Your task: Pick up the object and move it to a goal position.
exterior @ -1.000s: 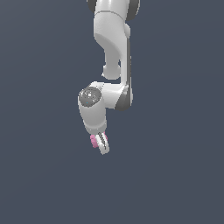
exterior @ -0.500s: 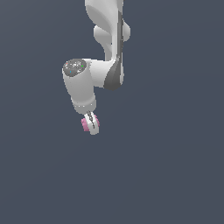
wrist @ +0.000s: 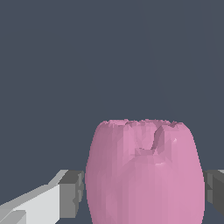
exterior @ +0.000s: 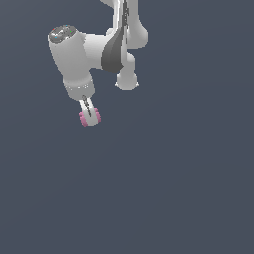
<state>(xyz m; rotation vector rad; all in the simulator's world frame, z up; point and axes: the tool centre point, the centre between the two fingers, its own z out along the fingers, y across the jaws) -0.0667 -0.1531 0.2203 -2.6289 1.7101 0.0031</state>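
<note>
Plain dark grey-blue all round, no surface edge to be told. White arm [exterior: 79,54] bent down from above, wrist pointing downward. One end effector [exterior: 90,117], closed tight on one pink lump [exterior: 91,117], pads [wrist: 70,192] pressed against either flank, well below the arm's elbow.

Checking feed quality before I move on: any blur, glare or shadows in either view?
Exterior view: sharp, flat lighting, no cast shadows, soft highlights on the white arm; the pink object is small but clear between the jaws. Wrist view: no blur, the object sits in the lower middle of the frame, faceted, evenly lit.
</note>
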